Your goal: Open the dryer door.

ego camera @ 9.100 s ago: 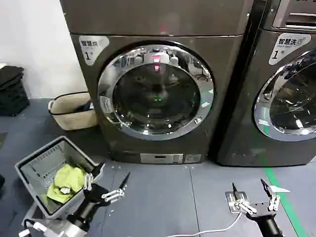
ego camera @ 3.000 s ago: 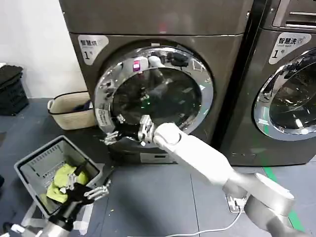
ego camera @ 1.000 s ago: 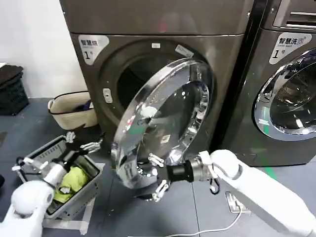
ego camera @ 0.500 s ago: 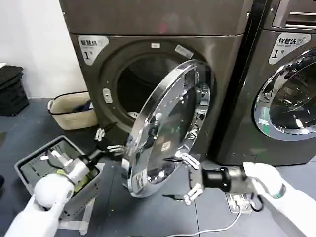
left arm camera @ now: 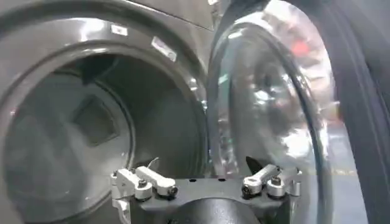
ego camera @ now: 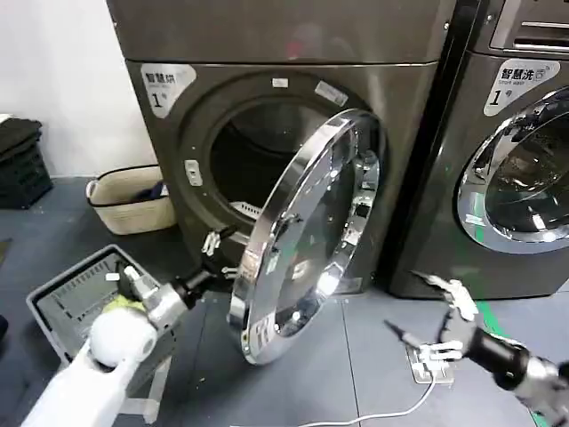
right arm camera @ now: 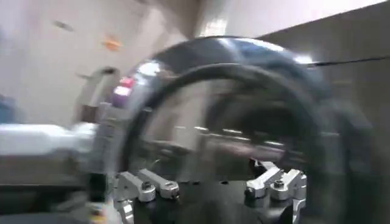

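Dryer door (ego camera: 302, 236) ajar — grey floor (ego camera: 293, 365)

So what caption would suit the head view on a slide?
Chrome-ringed round dryer door swung partly open; left gripper at its edge, right gripper off it.

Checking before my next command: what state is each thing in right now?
dryer door: swung partly open, drum partly exposed.
left hand: open, at the door's free edge.
right hand: open, low over the floor, apart from the door.
second machine's door: shut.
grey bin: holds a yellow-green cloth.
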